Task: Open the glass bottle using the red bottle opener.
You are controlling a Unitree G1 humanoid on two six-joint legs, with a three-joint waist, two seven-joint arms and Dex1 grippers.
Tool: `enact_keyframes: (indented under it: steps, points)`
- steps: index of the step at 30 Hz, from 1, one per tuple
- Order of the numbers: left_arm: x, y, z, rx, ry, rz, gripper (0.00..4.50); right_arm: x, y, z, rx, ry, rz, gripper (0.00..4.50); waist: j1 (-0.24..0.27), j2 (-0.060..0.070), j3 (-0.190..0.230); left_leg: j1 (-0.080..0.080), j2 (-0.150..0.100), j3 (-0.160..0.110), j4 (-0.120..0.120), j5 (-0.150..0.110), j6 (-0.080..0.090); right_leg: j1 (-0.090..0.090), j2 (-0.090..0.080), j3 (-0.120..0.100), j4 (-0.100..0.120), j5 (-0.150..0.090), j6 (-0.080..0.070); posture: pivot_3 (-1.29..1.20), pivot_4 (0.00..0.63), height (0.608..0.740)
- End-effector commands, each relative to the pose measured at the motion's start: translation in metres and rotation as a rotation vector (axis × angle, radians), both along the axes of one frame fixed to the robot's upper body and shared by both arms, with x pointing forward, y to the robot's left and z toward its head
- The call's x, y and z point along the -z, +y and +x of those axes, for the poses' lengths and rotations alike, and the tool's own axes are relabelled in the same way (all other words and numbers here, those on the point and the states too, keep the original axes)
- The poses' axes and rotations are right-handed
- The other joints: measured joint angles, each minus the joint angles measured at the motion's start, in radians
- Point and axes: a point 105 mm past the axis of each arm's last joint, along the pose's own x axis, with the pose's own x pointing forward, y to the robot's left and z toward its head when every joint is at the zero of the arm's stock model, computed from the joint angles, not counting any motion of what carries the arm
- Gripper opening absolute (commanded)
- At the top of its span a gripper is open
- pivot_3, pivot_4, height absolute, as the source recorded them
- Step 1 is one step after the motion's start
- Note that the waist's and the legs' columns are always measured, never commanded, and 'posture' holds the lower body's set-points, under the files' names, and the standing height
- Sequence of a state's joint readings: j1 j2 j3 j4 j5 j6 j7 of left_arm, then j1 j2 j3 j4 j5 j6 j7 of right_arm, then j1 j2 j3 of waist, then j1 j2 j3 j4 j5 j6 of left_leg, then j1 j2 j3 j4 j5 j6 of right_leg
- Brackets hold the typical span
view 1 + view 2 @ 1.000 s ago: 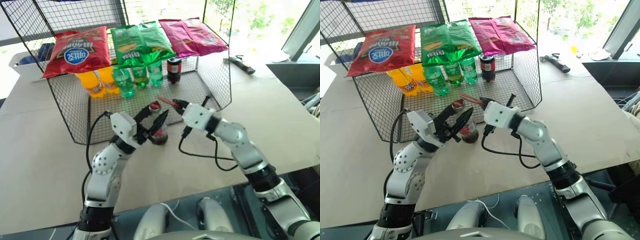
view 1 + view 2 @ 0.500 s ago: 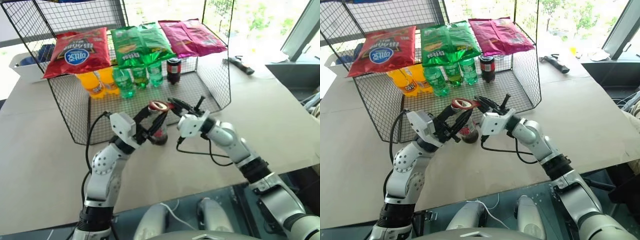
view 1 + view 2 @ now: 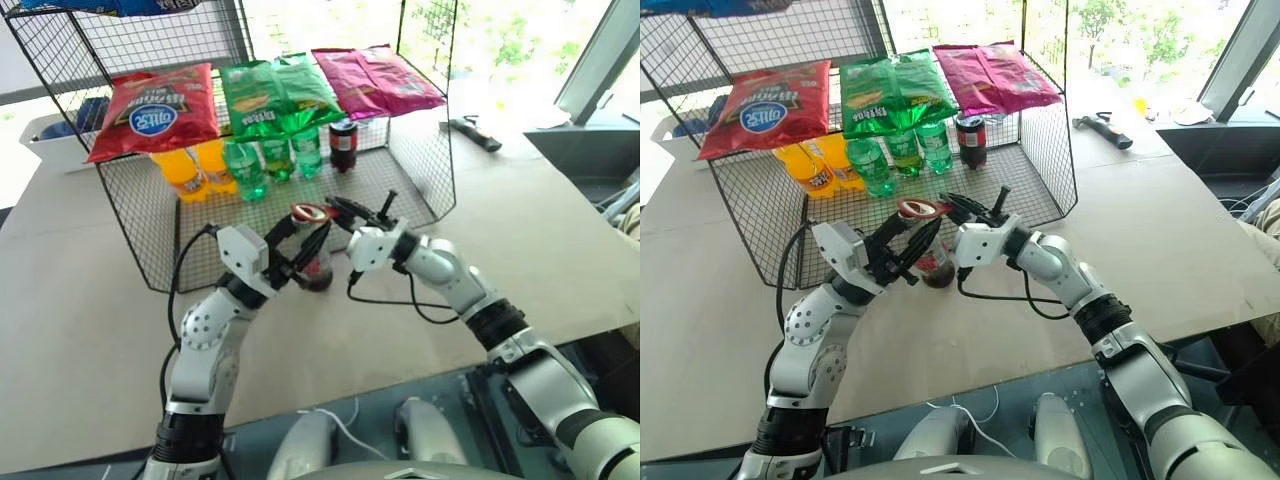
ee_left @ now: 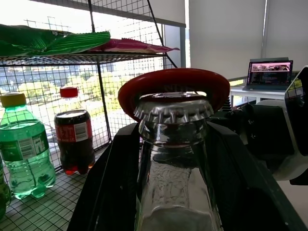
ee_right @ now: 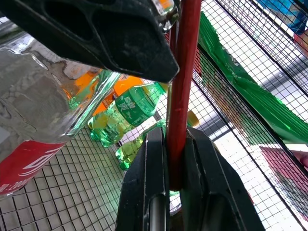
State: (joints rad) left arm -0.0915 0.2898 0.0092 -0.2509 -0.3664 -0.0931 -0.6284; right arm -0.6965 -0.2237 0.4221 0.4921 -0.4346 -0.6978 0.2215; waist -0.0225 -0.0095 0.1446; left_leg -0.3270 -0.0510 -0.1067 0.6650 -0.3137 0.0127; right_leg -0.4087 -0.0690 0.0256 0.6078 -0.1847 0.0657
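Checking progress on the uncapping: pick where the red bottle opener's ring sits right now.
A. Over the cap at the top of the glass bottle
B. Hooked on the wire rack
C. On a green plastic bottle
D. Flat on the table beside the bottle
A: the red bottle opener has its ring over the crimped cap of the glass bottle.

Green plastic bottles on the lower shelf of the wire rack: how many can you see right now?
3. They stand in a row under the green chip bags: left one, middle one, right one, between the orange bottles and the cola bottle. More could be hidden behind.
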Motion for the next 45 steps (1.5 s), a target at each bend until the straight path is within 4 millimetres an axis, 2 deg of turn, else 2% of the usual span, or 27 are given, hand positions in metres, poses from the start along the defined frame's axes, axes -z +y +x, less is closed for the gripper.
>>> enact_keyframes:
  steps: [1,8,21,27,35,45]
  points:
    - [0.019,-0.001,0.006,-0.016,0.089,0.019,1.51,0.023,0.018,-0.018,-0.097,-0.025,-0.135,0.0,0.0,0.0,0.0,0.0,0.0,0.0,0.0,0.0,0.0,0.0,0.0,0.0,0.0,0.0,0.0,0.0,0.15,0.739]
    - [0.021,0.0,0.008,-0.025,0.095,0.018,1.51,0.023,0.018,-0.017,-0.104,-0.06,-0.162,0.0,0.0,0.0,0.0,0.0,0.0,0.0,0.0,0.0,0.0,0.0,0.0,0.0,0.0,0.0,0.0,0.0,0.15,0.739]
    - [0.024,0.002,0.01,-0.033,0.116,0.01,1.51,0.008,0.004,0.004,-0.02,-0.159,-0.179,0.0,0.0,0.0,0.0,0.0,0.0,0.0,0.0,0.0,0.0,0.0,0.0,0.0,0.0,-0.001,-0.001,0.0,0.15,0.739]
    - [0.027,0.002,0.011,-0.042,0.127,0.016,1.51,0.009,0.005,0.001,-0.047,-0.186,-0.202,0.0,0.0,0.0,0.0,0.0,0.0,0.0,-0.001,0.0,0.0,0.0,0.0,0.0,0.0,-0.001,-0.001,0.0,0.15,0.739]
    - [0.03,-0.001,0.01,-0.028,0.145,0.019,1.51,-0.009,0.0,0.01,-0.006,-0.259,-0.191,0.0,0.001,0.0,0.0,0.0,0.0,0.0,-0.001,-0.001,0.001,0.0,0.0,0.0,0.0,-0.001,-0.001,0.0,0.15,0.739]
    - [0.034,-0.003,0.009,-0.021,0.167,0.015,1.51,-0.043,-0.015,0.02,0.06,-0.422,-0.169,0.0,0.004,0.001,0.001,-0.001,0.0,0.0,-0.001,-0.001,0.002,0.0,0.0,0.0,-0.001,-0.002,-0.003,0.0,0.15,0.739]
